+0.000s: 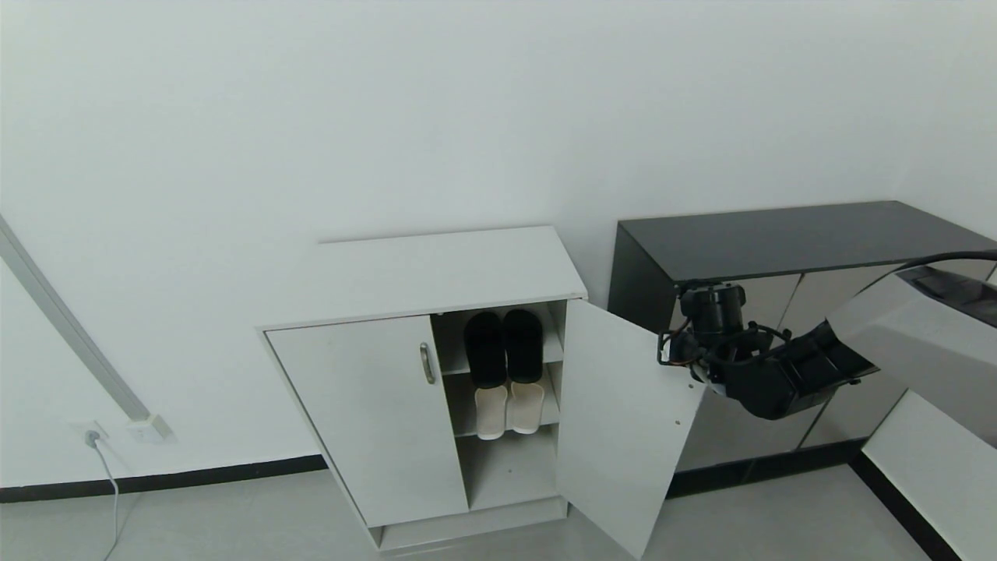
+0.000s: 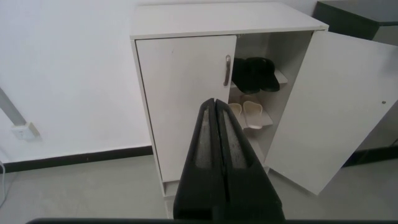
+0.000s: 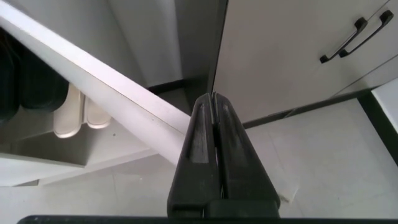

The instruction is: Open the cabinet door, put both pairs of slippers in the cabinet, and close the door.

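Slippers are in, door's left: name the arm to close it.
Right. The right gripper, shut, sits by the open door's free edge, likely able to push it closed. The left gripper hangs back, facing the cabinet front.

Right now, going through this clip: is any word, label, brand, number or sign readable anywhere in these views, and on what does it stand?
No readable text in any view.
White cabinet, its closed door and open door: plain, no print.
Black slippers and white slippers: no marking visible.
Dark sideboard and wall socket: nothing legible.
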Available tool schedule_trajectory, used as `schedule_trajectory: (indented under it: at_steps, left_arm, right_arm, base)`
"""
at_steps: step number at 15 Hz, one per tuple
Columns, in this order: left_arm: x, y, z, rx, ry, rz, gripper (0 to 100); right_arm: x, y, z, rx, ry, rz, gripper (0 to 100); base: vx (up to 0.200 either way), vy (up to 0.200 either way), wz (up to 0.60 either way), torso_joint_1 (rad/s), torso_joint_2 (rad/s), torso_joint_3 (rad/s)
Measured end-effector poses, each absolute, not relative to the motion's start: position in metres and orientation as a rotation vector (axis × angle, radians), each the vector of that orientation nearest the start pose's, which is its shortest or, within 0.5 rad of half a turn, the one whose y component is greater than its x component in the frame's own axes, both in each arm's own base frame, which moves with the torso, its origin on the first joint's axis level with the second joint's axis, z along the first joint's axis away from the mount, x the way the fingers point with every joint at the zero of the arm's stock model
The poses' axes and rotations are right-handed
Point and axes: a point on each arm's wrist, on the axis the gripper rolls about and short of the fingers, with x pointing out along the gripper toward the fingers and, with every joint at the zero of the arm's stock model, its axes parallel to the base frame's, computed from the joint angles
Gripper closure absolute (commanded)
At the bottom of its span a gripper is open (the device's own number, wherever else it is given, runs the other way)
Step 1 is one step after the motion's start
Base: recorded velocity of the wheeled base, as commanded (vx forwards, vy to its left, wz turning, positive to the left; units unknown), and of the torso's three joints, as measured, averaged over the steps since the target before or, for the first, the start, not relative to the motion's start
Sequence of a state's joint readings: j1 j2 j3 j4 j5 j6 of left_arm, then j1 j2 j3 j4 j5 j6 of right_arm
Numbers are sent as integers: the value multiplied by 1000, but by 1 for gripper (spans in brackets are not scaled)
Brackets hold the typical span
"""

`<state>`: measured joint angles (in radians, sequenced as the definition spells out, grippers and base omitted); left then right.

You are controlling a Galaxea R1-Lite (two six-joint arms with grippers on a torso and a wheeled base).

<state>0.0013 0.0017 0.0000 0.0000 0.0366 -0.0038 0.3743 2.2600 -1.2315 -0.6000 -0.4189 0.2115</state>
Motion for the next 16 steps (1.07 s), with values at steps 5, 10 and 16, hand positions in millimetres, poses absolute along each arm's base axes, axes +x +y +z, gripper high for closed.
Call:
schedule_trajectory:
  at_steps: [5,10,16]
  left_arm:
    - [-23,1,76,-4,2,38,100]
    - [-23,1,76,-4,2,38,100]
    - [-23,1,76,-6,2,38,100]
  right_arm:
    - [366,187,83,-3,427,25,100]
    - [311,224,92,-29,419,176,100]
    - [287,225,93,-50,360,308,100]
  base:
    - [0,0,0,0,0,0]
    - [0,0,0,0,0,0]
    - [0,0,0,0,0,0]
